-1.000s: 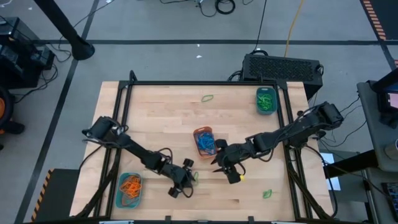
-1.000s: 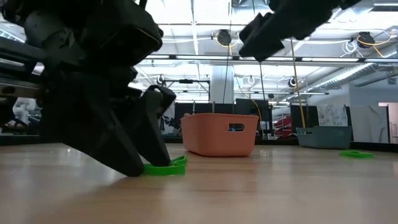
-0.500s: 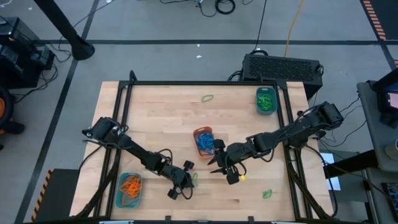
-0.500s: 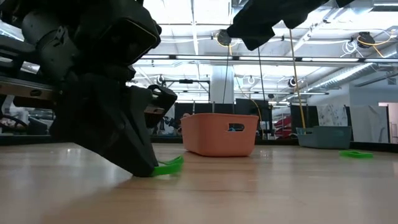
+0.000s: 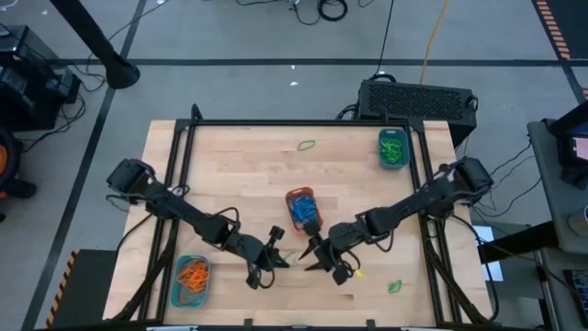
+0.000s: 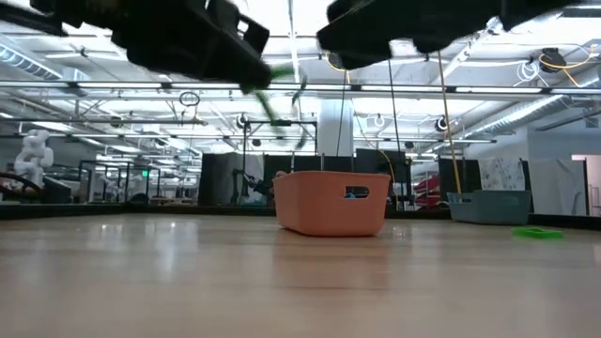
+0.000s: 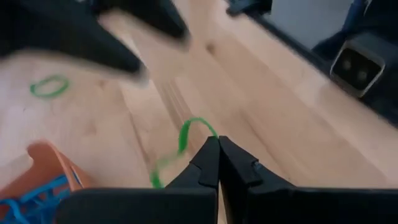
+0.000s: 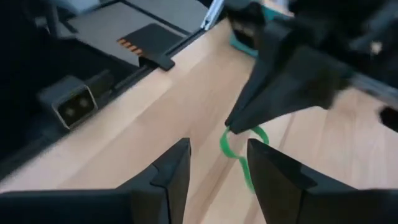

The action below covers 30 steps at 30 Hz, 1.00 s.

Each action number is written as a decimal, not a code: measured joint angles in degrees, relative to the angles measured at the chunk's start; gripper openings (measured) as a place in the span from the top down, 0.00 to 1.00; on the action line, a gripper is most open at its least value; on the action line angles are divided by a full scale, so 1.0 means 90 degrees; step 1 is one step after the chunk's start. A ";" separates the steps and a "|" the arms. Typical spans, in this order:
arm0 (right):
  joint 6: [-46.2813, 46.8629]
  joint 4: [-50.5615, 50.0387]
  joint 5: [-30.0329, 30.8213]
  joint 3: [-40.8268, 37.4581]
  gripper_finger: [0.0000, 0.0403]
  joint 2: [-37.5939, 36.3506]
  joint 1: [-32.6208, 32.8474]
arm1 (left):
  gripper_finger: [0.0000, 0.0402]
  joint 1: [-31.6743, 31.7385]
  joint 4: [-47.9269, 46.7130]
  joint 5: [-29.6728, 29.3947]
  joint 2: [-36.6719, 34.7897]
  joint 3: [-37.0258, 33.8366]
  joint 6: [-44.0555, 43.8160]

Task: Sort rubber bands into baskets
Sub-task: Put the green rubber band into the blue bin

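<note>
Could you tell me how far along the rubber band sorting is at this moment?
Done: the orange plastic basket holds blue bands, one teal basket orange ones, the other teal basket green ones. In hand: the left gripper is shut on a green rubber band, lifted off the table; the right gripper is open beside it. Left: two loose green bands.

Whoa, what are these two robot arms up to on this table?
They're sorting rubber bands into baskets. The left gripper is shut on a green rubber band, lifted off the table. The right gripper hangs open right beside it. Next to them sits the orange basket holding blue bands.
</note>
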 joint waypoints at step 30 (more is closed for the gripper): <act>-0.1246 0.1747 0.0733 0.0000 0.86 0.1118 0.0029 | 1.00 0.0000 0.0458 0.0001 -0.0120 0.0002 -0.0019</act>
